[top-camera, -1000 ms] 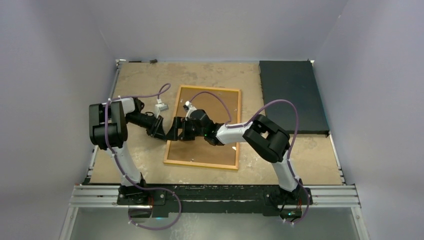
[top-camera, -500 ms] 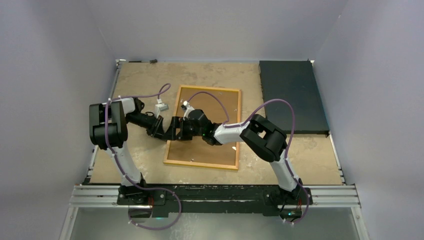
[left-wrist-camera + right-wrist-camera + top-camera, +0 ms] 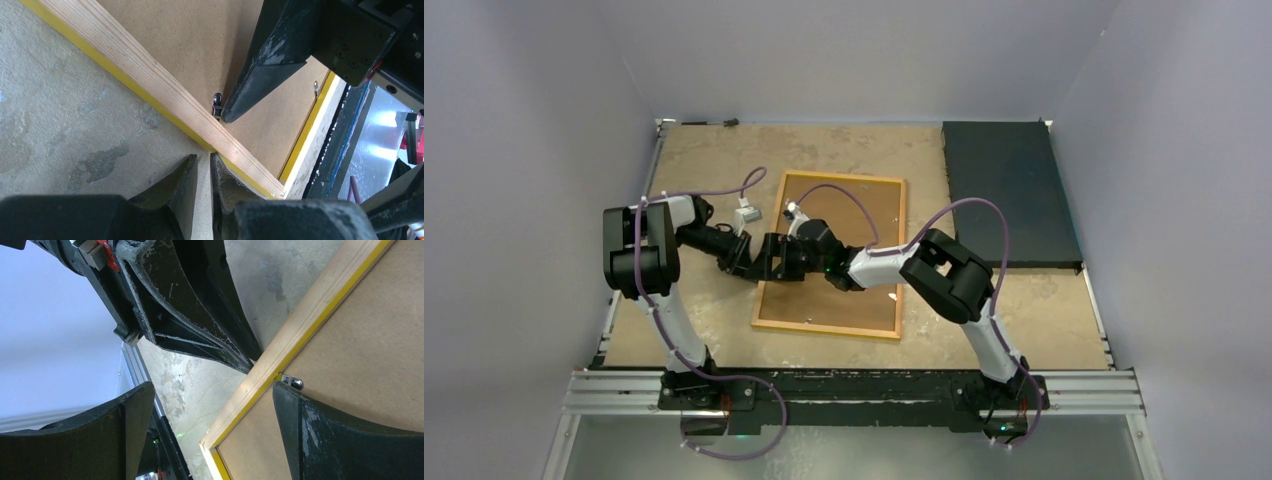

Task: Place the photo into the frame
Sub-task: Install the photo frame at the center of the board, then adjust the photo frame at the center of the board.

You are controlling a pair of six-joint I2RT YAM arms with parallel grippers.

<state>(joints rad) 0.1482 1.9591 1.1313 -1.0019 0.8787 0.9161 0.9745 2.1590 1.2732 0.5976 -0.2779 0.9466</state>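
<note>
Frame (image 3: 894, 262), laid reverse-up on the tabletop (image 3: 60, 115) just ahead of the left claw (image 3: 203, 162), is seemingly braced there against sliding. That claw is narrowed to a slit, gripping nothing. The right claw (image 3: 212, 395) is spread wide astride the pale wood rail, one finger (image 3: 260, 75) beside a small metal clip (image 3: 217, 102). Yellow lip and brown backing (image 3: 190, 45) are shown; the photo is unseen.

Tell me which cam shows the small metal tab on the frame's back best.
Left wrist: the tab sits near mid-picture, sharp, against the frame and its wooden rail, over the backing board. Right wrist also shows it, smaller, at the rail's inner edge. Top external: too small to make out.
</note>
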